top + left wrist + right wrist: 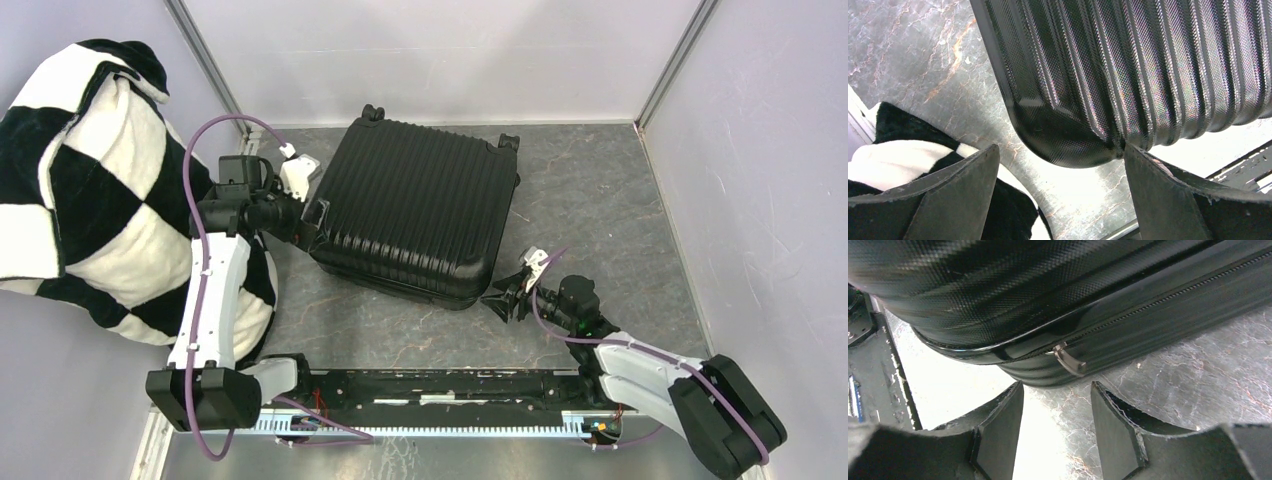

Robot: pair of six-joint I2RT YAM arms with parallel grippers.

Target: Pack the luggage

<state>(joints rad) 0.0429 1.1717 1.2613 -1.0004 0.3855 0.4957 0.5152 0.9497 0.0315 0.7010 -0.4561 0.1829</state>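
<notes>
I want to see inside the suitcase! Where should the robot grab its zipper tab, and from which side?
Probably the metal zipper tab, which sticks out from the zip line on the side of the luggage. It juts clear of the shell, so the open right gripper, facing it, could come in from that side and pinch it.

— Surface?
— Grey marbled table [600, 200], walled on three sides.
— What is on it?
— A black ribbed suitcase [415, 205], closed, lying flat near the middle. A black-and-white checkered blanket [90, 200] heaped at the left edge. A mounting rail [440, 385] along the near edge.
</notes>
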